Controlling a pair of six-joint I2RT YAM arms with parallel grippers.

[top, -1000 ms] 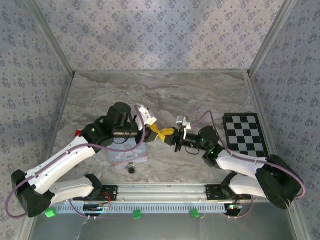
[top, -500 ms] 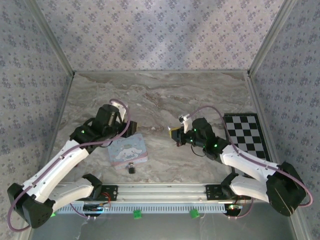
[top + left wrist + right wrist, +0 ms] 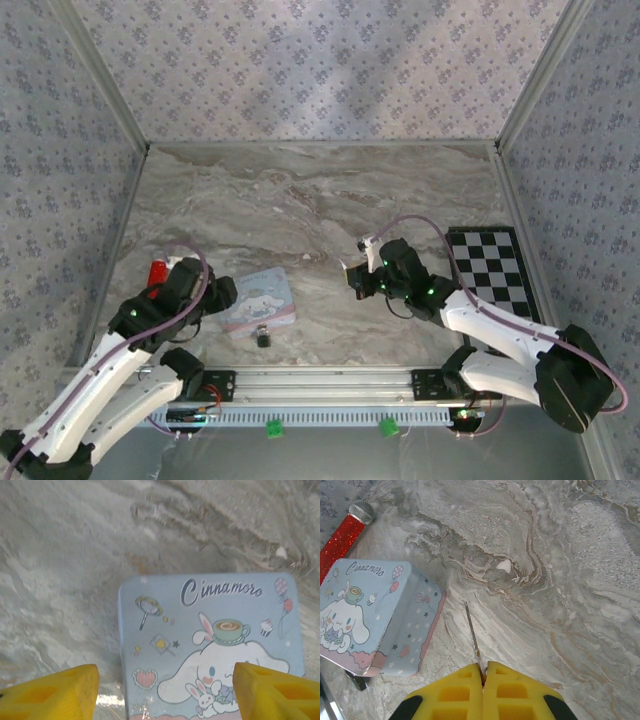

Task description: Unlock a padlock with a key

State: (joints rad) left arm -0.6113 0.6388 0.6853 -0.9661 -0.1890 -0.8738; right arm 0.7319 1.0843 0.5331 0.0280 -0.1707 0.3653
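Padlock (image 3: 262, 337) just beside tin (image 3: 262, 300), nearer left pincer (image 3: 165, 682) | left spread wide, empty | right pincer (image 3: 483, 669) pinching key (image 3: 471, 627)

Marble table (image 3: 320, 190): blue tin (image 3: 262, 300), padlock (image 3: 262, 337) (just beside tin), checkerboard (image 3: 490, 268), red stick (image 3: 157, 270).

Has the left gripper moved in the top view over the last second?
Yes. The left gripper has pulled back from beyond the far edge of the cartoon tin to its left side, nearer the arm bases.
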